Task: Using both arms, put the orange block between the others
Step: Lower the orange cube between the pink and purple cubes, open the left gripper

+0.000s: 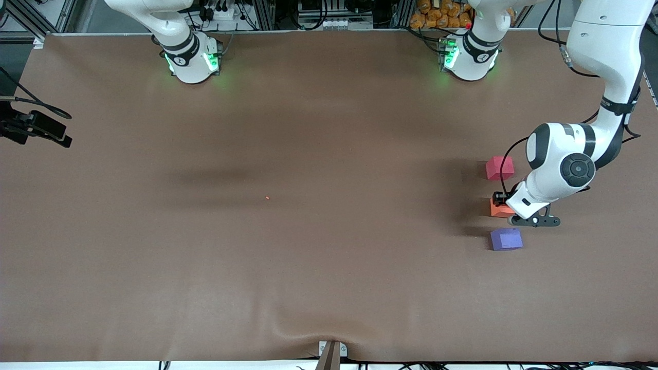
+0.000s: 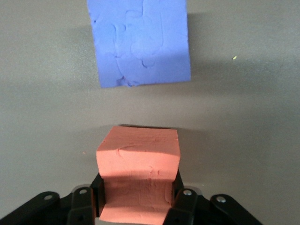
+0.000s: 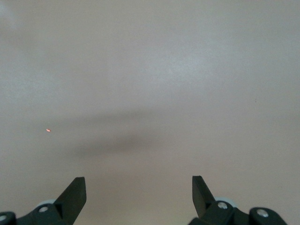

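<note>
The orange block (image 1: 496, 209) (image 2: 138, 150) sits in line between the red-pink cube (image 1: 499, 167) and the purple-blue cube (image 1: 506, 239) (image 2: 140, 42), near the left arm's end of the table. My left gripper (image 2: 137, 187) is shut on the orange block, squeezing its sides, low at the table surface. Small gaps separate the block from both cubes. In the front view the left wrist covers most of that gripper. My right gripper (image 3: 138, 180) is open over bare table with nothing between its fingers. It is at the left edge in the front view, and the right arm's base shows too.
A tiny orange speck (image 1: 267, 197) (image 3: 48, 130) lies mid-table. My right gripper juts in at the right arm's end. A bracket (image 1: 331, 352) sits at the table edge nearest the front camera. The brown table cover (image 1: 205, 257) has a wrinkle there.
</note>
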Motion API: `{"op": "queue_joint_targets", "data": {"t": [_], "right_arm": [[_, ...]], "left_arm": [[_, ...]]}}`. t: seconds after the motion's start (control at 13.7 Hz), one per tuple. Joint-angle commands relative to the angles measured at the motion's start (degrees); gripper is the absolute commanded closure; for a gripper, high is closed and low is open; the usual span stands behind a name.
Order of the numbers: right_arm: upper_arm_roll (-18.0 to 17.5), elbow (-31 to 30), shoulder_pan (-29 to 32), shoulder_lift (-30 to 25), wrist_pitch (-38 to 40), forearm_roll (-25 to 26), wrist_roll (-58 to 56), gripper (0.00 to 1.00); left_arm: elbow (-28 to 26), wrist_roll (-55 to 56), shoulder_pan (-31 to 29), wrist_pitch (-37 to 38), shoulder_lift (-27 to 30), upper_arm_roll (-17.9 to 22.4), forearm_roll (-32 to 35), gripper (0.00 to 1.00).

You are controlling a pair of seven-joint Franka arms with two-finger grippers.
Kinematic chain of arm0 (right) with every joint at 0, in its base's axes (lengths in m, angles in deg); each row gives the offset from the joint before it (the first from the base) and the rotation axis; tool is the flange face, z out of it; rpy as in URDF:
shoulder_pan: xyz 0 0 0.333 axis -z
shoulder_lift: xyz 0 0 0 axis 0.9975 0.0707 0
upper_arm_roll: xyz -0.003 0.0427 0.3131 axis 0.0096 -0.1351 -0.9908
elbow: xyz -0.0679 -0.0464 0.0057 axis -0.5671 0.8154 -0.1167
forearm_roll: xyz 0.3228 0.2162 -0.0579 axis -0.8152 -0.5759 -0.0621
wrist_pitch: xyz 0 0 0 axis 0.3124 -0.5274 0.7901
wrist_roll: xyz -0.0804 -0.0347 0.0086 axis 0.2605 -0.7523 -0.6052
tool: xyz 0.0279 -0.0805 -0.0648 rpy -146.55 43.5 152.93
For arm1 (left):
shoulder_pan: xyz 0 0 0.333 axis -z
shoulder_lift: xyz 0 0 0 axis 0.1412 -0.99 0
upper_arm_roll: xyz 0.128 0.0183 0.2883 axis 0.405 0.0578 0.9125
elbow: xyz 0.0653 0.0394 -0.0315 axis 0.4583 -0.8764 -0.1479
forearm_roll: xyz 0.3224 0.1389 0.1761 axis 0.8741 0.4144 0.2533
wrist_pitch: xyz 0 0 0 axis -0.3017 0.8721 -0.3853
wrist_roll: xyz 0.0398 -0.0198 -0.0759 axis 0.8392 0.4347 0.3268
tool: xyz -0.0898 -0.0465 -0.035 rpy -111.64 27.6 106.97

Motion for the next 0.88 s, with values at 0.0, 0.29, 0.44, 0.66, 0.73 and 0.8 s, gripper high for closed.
{"op": "queue_joint_targets", "data": {"t": [0.0, 0.29, 0.44, 0.66, 0.73, 0.8], "right_arm": [[-0.2, 1.3, 0.1, 0.4, 0.9, 0.2, 0.6, 0.0], [-0.2, 1.2, 0.1, 0.4, 0.9, 0.2, 0.6, 0.0], [-0.2, 1.2, 0.1, 0.4, 0.9, 0.2, 0.6, 0.0], [-0.2, 1.2, 0.0, 0.4, 0.9, 0.2, 0.6, 0.0], [-0.2, 1.2, 0.0, 0.4, 0.9, 0.2, 0.6, 0.0], [-0.2, 1.2, 0.0, 0.4, 0.9, 0.2, 0.6, 0.0]], "left_arm": [[-0.6, -0.2, -0.8, -2.2, -0.9, -0.6, 1.4, 1.0], [-0.1, -0.2, -0.8, -2.1, -1.4, -0.6, 1.3, 0.0], [0.1, 0.5, -0.8, -1.9, -0.7, -0.6, 1.3, 0.0], [0.4, 0.7, -0.8, -1.1, 2.4, -0.6, 1.3, 0.0], [0.9, 0.7, -0.8, 0.6, 4.0, -0.6, 1.3, 0.0], [2.1, 0.7, -0.8, 3.3, 5.2, -0.6, 1.2, 0.0]]}}
